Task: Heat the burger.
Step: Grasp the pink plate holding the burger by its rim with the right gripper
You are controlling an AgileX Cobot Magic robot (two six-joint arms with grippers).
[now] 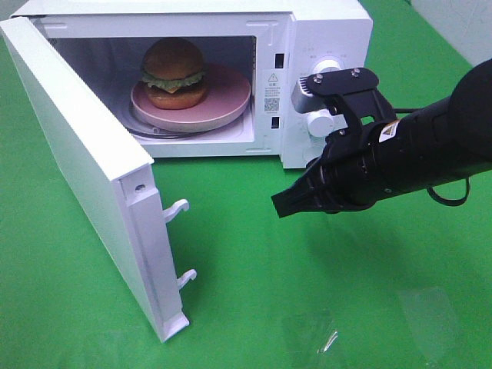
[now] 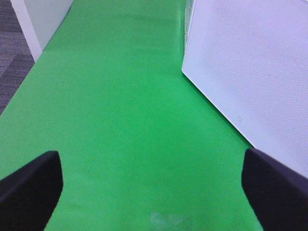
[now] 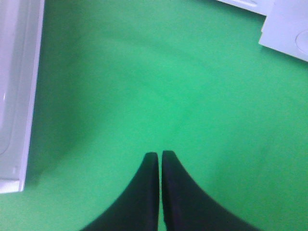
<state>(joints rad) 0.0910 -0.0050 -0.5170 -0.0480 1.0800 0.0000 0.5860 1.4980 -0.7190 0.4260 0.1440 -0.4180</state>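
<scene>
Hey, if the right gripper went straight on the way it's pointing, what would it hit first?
Most likely the green table, since the right gripper angles down over a bare patch of it. The open door stands off to one side, though depth is unclear.

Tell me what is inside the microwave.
A burger sits on a pink plate inside the microwave, whose door stands open. The burger covers the plate's middle, and the plate hides what lies under it.
</scene>
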